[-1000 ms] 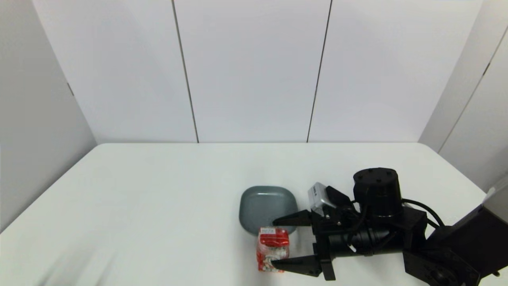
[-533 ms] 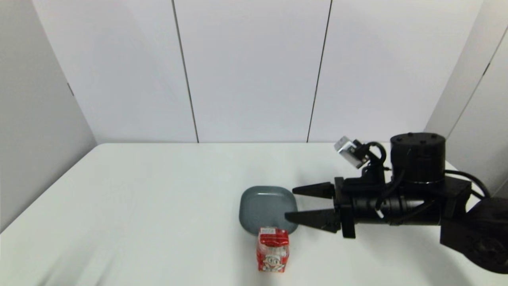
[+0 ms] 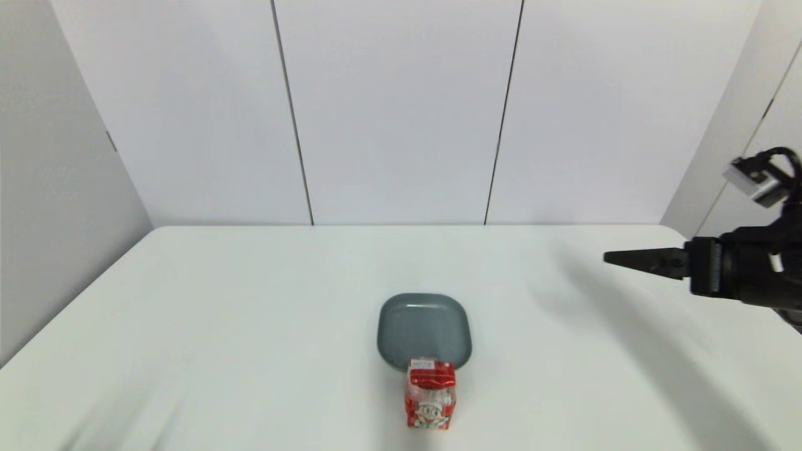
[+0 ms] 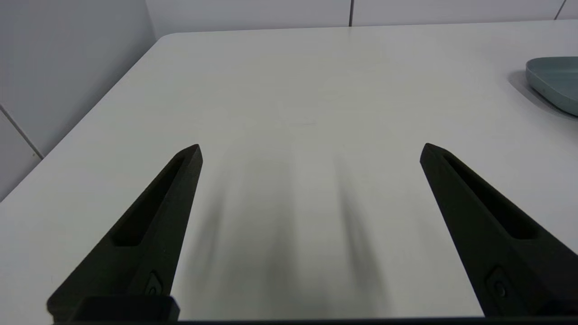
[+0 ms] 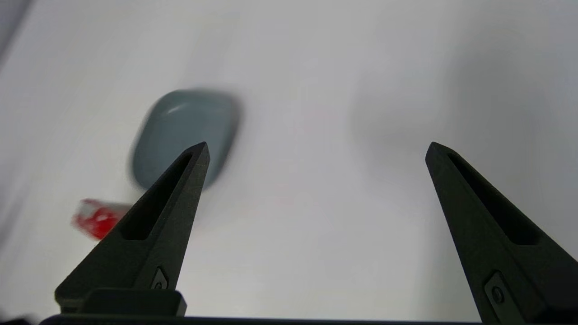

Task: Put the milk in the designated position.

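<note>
The milk (image 3: 430,394), a small red carton with a white cartoon figure, stands upright on the table just in front of the grey plate (image 3: 424,330), touching or nearly touching its near rim. My right gripper (image 3: 611,257) hangs high at the far right, well away from both, open and holding nothing. The right wrist view shows that gripper (image 5: 316,149) with its fingers wide apart, and the plate (image 5: 185,131) and the milk (image 5: 97,219) far below. My left gripper (image 4: 311,151) is open and empty over bare table; it is out of the head view.
The white table (image 3: 250,313) is bounded by white wall panels behind and at both sides. An edge of the plate (image 4: 553,81) shows in the left wrist view. The right arm's shadow falls across the table's right side.
My right gripper, open around the milk a second ago, has drawn back from it, risen and swung to the far right. The milk and the plate stayed where they were.
</note>
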Tool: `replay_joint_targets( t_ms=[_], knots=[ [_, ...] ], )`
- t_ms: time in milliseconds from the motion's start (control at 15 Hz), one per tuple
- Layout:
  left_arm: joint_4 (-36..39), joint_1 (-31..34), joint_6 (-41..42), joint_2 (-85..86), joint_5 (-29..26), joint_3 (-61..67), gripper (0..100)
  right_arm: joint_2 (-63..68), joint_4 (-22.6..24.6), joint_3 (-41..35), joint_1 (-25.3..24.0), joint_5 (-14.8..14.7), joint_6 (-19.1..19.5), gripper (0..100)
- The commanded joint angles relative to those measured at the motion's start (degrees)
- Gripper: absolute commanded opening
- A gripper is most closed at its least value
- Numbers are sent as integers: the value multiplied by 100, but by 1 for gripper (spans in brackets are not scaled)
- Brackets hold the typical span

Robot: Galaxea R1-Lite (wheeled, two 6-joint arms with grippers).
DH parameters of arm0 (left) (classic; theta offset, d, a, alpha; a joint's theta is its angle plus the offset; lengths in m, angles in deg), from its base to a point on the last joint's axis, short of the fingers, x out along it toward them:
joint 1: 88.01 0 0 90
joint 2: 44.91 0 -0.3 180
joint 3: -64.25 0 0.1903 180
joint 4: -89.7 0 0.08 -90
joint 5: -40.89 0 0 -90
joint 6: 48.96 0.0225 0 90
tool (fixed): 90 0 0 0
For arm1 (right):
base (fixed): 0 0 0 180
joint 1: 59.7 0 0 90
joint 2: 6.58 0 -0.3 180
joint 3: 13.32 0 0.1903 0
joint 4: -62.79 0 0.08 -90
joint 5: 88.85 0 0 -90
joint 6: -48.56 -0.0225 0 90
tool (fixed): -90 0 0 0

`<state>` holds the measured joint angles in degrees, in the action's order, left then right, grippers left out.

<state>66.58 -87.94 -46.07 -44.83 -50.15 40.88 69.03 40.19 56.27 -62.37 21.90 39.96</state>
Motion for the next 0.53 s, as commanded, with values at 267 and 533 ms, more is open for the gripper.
replay_joint_targets(
  t_ms=[267, 533],
  knots=[
    [11, 1, 1, -7, -2, 0, 100, -3896, 389, -1696, 443, -589, 394, 100],
    [11, 1, 1, -7, -2, 0, 100, -5363, 987, -2988, 346, -607, 165, 100]
  ],
)
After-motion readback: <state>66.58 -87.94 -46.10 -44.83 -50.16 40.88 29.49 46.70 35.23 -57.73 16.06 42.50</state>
